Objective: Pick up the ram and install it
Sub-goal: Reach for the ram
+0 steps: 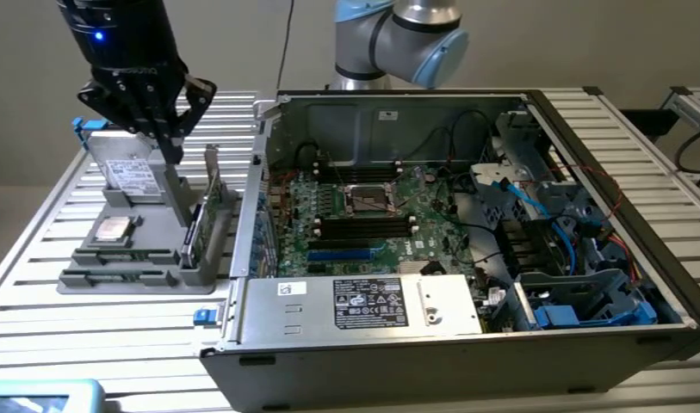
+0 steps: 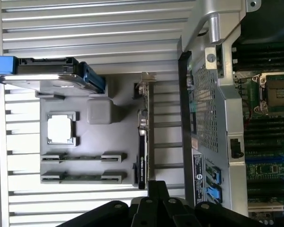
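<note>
Hand (image 1: 170, 153) closed, empty, above the tray (image 2: 113, 142) holding the ram (image 2: 83, 177).

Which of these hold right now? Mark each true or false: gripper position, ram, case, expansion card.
1. The gripper hangs over the gray tray, outside the case. True.
2. The fingers grip the ram. False: they are shut and empty, and the ram lies in the tray.
3. The case is open, with the motherboard exposed. True.
4. The expansion card is plugged into the motherboard. False: it stands in the tray.
</note>
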`<action>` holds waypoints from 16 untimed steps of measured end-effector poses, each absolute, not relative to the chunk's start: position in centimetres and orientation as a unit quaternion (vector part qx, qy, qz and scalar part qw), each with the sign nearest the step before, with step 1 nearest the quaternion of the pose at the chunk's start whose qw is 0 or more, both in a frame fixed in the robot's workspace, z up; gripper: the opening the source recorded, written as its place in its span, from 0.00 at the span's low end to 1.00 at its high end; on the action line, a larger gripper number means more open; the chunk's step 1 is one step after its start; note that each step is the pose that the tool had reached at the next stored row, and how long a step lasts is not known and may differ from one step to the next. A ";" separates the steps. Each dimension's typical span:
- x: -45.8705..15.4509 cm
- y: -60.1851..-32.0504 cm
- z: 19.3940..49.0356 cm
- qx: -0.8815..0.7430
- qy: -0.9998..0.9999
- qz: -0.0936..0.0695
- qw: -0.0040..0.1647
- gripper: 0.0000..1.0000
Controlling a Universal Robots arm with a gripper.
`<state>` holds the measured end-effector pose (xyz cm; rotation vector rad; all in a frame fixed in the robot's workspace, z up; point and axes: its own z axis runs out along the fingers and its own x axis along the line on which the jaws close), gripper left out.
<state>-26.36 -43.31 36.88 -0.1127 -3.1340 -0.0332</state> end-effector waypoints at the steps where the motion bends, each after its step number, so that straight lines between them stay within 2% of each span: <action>1: -26.7 -43.4 36.8 -0.036 -0.999 -0.011 0.002 0.11; 16: -32.3 -44.3 35.2 -0.036 -0.999 -0.011 -0.008 0.11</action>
